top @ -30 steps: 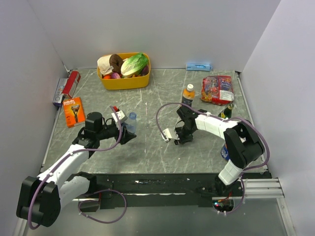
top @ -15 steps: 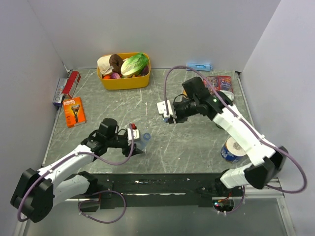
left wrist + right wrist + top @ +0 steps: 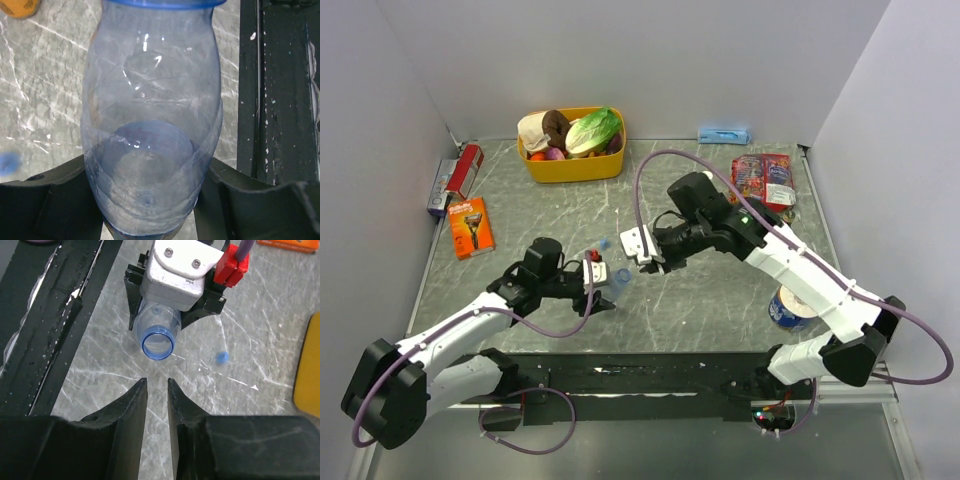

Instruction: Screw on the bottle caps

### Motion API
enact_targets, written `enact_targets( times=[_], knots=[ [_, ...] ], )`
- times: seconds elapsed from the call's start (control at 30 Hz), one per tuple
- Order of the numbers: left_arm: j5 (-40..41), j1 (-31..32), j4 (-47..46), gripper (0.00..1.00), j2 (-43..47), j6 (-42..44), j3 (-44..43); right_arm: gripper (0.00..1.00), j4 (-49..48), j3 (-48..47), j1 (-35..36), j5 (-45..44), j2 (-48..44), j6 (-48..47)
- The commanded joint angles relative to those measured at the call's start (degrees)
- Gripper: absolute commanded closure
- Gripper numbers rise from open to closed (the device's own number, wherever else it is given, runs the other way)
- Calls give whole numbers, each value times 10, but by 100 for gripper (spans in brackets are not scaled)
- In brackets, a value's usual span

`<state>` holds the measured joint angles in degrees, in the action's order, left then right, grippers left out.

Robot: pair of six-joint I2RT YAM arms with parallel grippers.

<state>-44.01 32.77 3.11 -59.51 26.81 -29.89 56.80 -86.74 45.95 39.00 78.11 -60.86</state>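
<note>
My left gripper (image 3: 603, 285) is shut on the clear water bottle (image 3: 616, 283) and holds it tilted, its open blue-rimmed mouth (image 3: 159, 343) turned toward my right gripper. In the left wrist view the bottle (image 3: 150, 125) fills the frame between the fingers (image 3: 50, 200). My right gripper (image 3: 156, 382) is empty, its jaws a narrow gap apart, just in front of the bottle mouth; it also shows in the top view (image 3: 642, 266). The blue cap (image 3: 222, 358) is moving beside the bottle, also visible from above (image 3: 603, 242). The orange bottle and the white cap are partly hidden.
A yellow basket (image 3: 570, 165) of food stands at the back. An orange razor box (image 3: 470, 227) and small boxes (image 3: 455, 175) lie at the left. A snack bag (image 3: 763, 180) and a blue-and-white can (image 3: 790, 305) are at the right. The black front rail (image 3: 280, 100) runs close to the bottle.
My left gripper carried the water bottle nearer and to the right and tilted it. My right arm rose from the table and swung left until its jaws faced the bottle mouth.
</note>
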Motion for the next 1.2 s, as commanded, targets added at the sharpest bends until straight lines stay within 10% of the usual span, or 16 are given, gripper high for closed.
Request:
enact_targets(
  times=[0.0, 0.73, 1.17],
  knots=[
    [11, -9, -27, 99, 17, -53, -12, 70, -40, -1, 1, -19, 5, 37],
    [293, -293, -39, 99, 103, -356, -67, 61, -294, -20, -24, -128, 101, 270],
    [303, -346, -5, 99, 153, -367, -61, 30, -208, -312, -27, -144, 476, 314]
  ],
)
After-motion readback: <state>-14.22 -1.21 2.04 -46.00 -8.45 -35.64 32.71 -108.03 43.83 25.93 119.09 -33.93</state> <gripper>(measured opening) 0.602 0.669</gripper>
